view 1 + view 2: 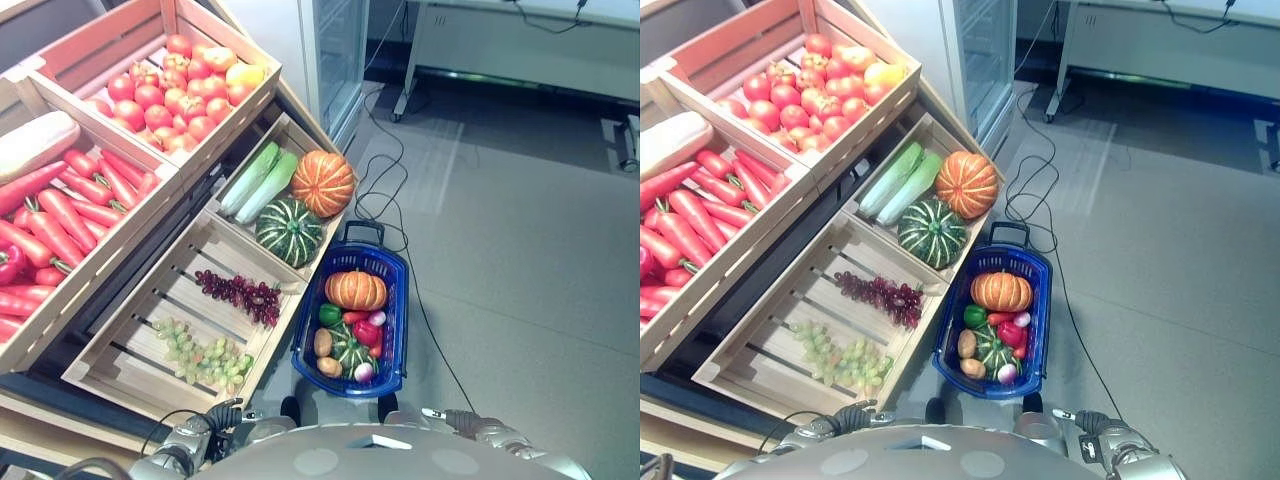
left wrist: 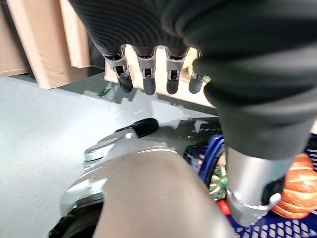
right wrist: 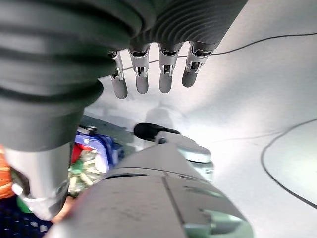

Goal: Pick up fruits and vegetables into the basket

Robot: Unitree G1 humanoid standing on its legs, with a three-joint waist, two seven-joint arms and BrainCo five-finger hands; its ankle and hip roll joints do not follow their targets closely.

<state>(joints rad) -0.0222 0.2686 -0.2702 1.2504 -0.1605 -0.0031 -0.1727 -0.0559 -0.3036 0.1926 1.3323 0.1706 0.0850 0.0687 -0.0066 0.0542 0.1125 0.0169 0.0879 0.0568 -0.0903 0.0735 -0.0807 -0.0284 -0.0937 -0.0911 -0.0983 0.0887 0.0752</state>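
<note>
While both hands hang empty at the robot's sides, the task stands between picks. The blue basket [image 1: 396, 268] sits on the floor beside the lower crates, already holding an orange pumpkin [image 1: 355, 289] and smaller produce. Left hand [image 2: 148, 74] and right hand [image 3: 153, 74] show fingers straight and released. Next move likely calls for reaching a crate item, such as the green grapes [image 1: 240, 293]. Eye views show the crates; wrist views show the fingers.
</note>
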